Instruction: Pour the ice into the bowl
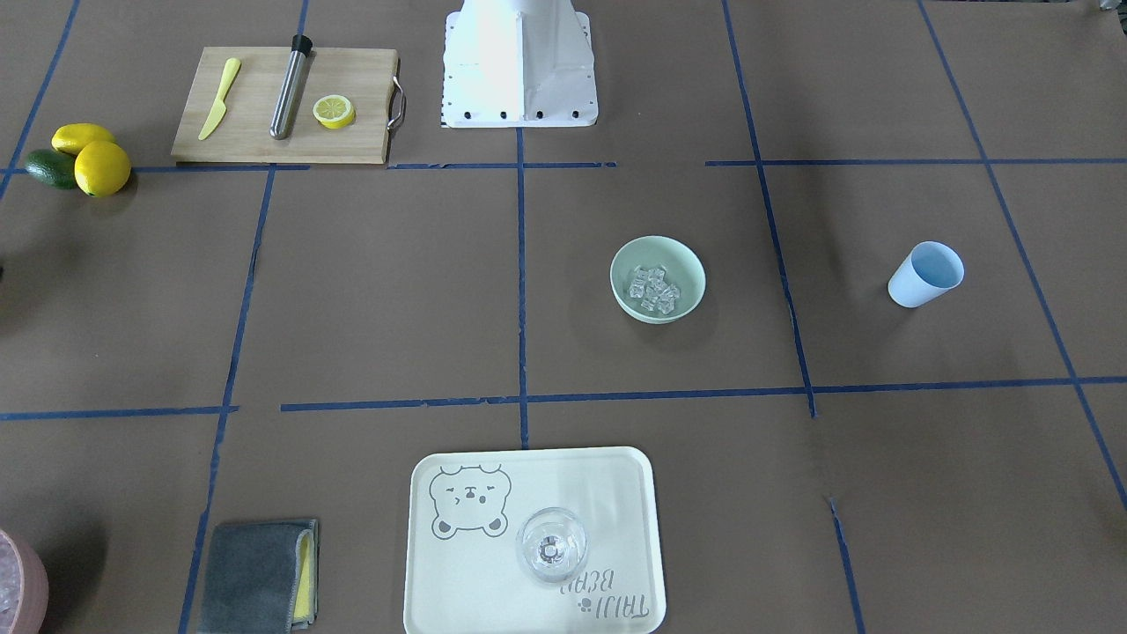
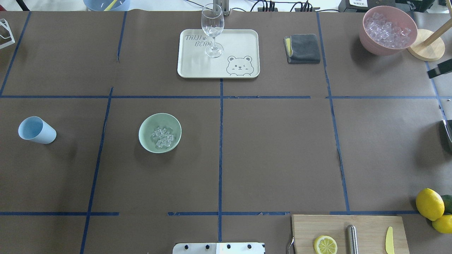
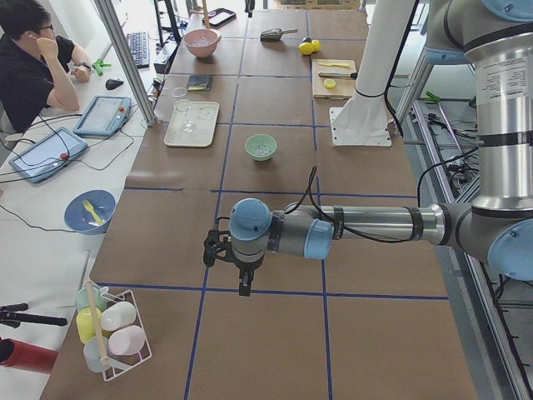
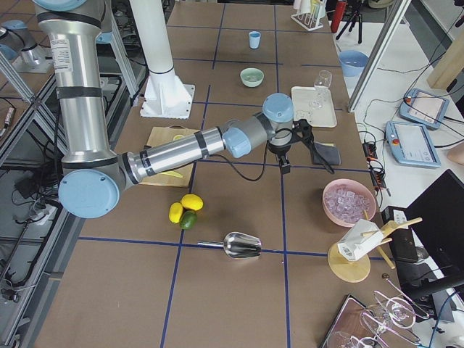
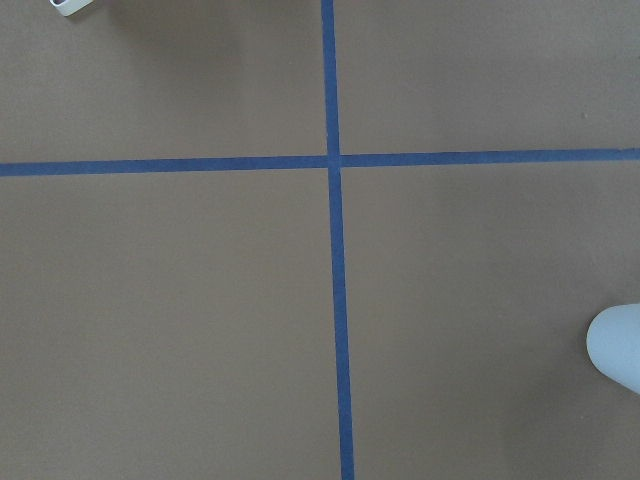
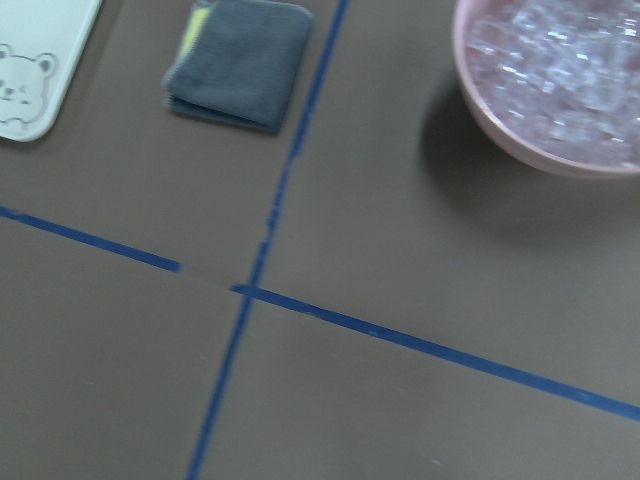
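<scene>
The pale mint-green bowl [image 1: 619, 264] [image 2: 145, 142] stands on the brown table, on my left half. The ice [image 1: 653, 289] [image 2: 162, 137] lies inside it as a small heap of clear cubes. A light blue cup [image 1: 924, 275] [image 2: 37, 130] stands empty farther toward the table's left end, apart from the bowl. My left gripper [image 3: 242, 285] hangs above bare table near that end; only the cup's edge [image 5: 615, 345] shows in its wrist view. On the other side, my right gripper [image 4: 286, 165] hovers near the grey cloth. I cannot tell whether either is open or shut.
A cream tray [image 2: 243, 38] with a wine glass [image 2: 212, 30] sits at the far middle. A grey cloth [image 2: 303, 48] and a pink bowl of ice [image 2: 370, 47] lie far right. A cutting board [image 2: 367, 225] with lemon slice, knife and muddler, lemons [image 2: 429, 204] and a metal scoop [image 4: 241, 246] lie near right.
</scene>
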Action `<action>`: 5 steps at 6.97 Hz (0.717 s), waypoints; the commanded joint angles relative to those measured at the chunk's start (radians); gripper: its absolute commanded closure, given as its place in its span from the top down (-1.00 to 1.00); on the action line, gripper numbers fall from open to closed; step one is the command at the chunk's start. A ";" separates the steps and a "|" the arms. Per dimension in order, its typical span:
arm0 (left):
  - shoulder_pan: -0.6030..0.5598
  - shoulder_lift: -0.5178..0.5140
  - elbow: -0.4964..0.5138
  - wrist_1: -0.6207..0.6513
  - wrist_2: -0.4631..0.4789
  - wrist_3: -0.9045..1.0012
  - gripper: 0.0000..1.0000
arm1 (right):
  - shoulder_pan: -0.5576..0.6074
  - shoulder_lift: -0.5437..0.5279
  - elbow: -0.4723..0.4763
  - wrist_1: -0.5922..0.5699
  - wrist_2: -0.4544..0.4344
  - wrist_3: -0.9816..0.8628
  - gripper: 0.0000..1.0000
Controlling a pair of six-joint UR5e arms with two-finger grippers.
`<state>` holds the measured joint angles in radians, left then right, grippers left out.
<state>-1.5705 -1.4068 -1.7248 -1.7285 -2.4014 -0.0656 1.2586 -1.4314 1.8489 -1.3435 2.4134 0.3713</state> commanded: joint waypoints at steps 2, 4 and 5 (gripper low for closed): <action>0.010 -0.001 -0.016 0.001 0.007 0.006 1.00 | -0.285 0.271 0.012 0.006 -0.113 0.328 1.00; 0.029 -0.003 -0.042 0.001 0.018 0.009 1.00 | -0.504 0.423 -0.014 -0.009 -0.349 0.548 1.00; 0.033 -0.008 -0.026 0.003 0.054 0.095 1.00 | -0.571 0.518 -0.090 -0.009 -0.431 0.630 1.00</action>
<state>-1.5464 -1.4102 -1.7598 -1.7269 -2.3777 -0.0378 0.7910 -1.0258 1.8246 -1.3488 2.1032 0.8857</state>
